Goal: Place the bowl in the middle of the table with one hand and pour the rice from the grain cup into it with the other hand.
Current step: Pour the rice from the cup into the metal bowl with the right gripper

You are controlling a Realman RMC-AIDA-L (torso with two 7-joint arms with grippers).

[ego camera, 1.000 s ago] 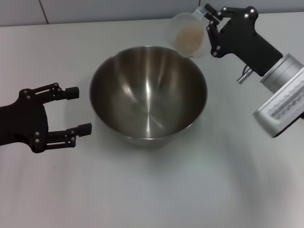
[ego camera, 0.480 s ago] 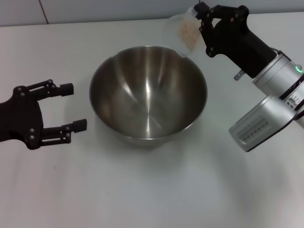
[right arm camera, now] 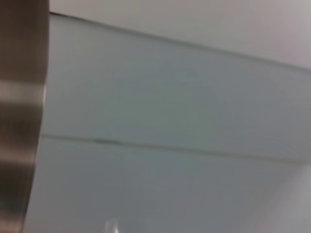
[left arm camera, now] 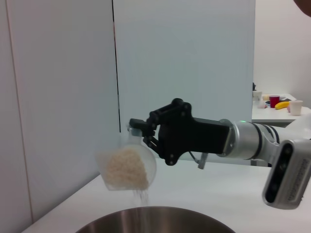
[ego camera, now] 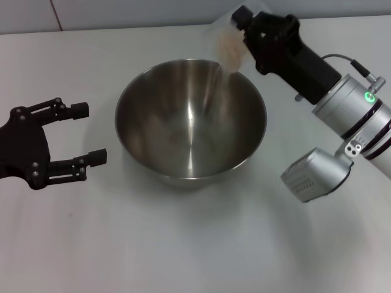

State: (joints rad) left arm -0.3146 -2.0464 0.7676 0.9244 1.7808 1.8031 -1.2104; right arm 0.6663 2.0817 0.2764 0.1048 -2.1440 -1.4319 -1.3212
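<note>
A large stainless-steel bowl (ego camera: 190, 121) is sitting near the middle of a plain white table (ego camera: 183, 244), its brushed, shiny inside facing up. At the far right of the bowl's rim, the right gripper (ego camera: 244, 29) is clamping its 2 black fingers on a small clear grain cup (ego camera: 227, 41) and holding it tipped steeply, mouth slanting down toward the bowl. The cup is hanging above the rim, not touching it. Pale off-white rice (ego camera: 230, 44) is lying heaped against the cup's lower side, and a thin stream of grains is falling from the lip into the bowl (the left wrist view is showing this most plainly, with the grains (left arm camera: 127, 168) gathered at the cup's (left arm camera: 126, 166) low edge and a fine trickle dropping toward the bowl rim (left arm camera: 150, 216) below). Behind the right gripper (left arm camera: 143, 133) its silver cylindrical wrist is angling away toward the right side of the table, with a small green light glowing on it. The left gripper (ego camera: 85, 133) is hovering just beside the bowl on the left, apart from it, its 2 pronged fingers spread wide and holding nothing. The right wrist view is showing only a blurred strip of the bowl's metal wall (right arm camera: 22, 97) against a pale background.
</note>
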